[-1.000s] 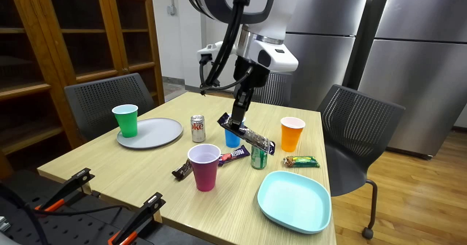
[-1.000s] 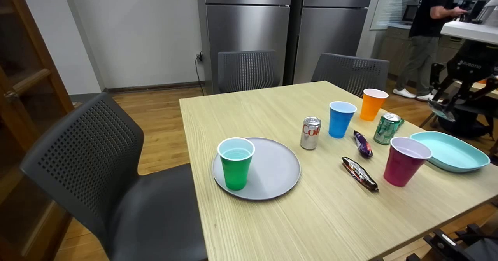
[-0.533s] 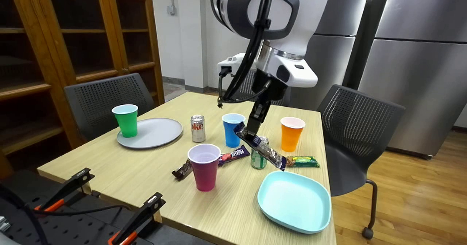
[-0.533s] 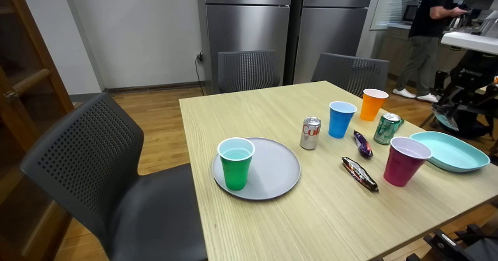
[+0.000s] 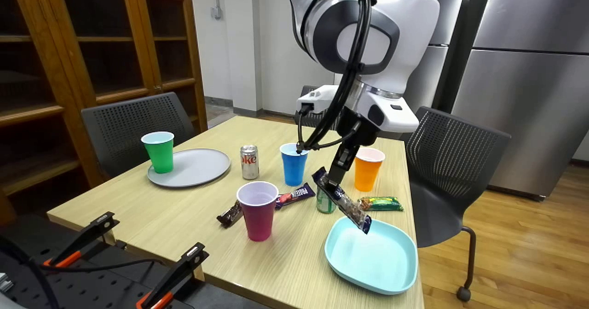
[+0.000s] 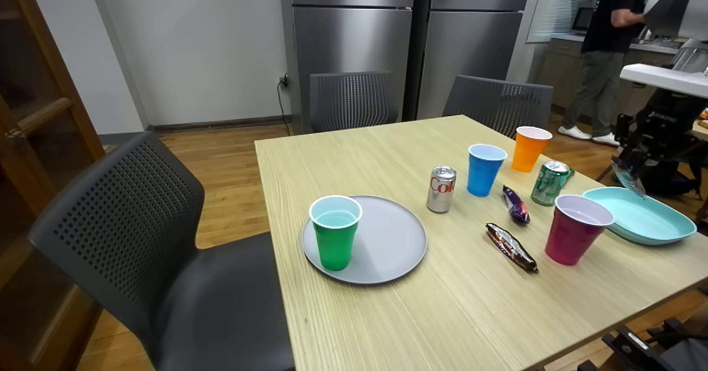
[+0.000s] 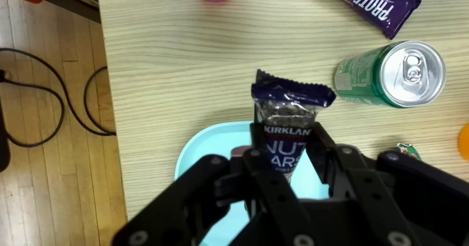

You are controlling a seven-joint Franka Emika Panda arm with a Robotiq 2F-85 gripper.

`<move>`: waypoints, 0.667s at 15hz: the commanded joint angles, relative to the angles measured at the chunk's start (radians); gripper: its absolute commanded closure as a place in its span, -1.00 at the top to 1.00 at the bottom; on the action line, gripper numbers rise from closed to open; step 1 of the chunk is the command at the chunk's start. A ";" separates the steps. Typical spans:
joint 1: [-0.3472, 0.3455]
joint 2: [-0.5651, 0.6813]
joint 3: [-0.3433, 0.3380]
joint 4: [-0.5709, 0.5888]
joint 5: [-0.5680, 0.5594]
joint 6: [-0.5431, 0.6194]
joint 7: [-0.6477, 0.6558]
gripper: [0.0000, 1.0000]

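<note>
Gripper [image 7: 288, 138] has come down and across toward the light-blue tray [image 5: 372, 265] over the last second, nut bar [image 5: 347, 204] with it. A second ago the bar hung higher, crossing in front of the green can [image 7: 388, 73], low end short of the orange cup [image 5: 368, 174]. Now it slopes more steeply and its low end overlaps the tray in both exterior views. Blue cup [image 5: 294, 167] was partly covered, now mostly in sight; gripper just overlaps the orange cup's edge instead. Magenta cup [image 5: 258, 217], silver can [image 5: 250, 162] and green-wrapped bar [image 5: 380, 203] haven't moved.

Fingers [image 7: 321, 139] clamped on the nut bar, same as before. One finger either side of the label; KIRKLAND lettering sits right between the tips in the wrist view. Grip is nearer the upper end: purple crimped end sticks out past the fingertips toward the top of that view, longer part slopes down the opposite side toward the tray. Tray shows behind bar and fingers, green can off to one side. Can't tell if the low end touches the tray.
</note>
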 commanded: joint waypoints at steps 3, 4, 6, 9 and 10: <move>-0.027 0.078 0.001 0.093 0.015 -0.044 0.038 -0.82; -0.029 0.084 -0.002 0.100 0.012 -0.044 0.045 -0.82; -0.033 0.097 -0.004 0.114 0.010 -0.042 0.057 -0.82; -0.044 0.113 -0.004 0.132 0.012 -0.044 0.072 -0.82; -0.045 0.115 -0.004 0.135 0.011 -0.043 0.077 -0.82</move>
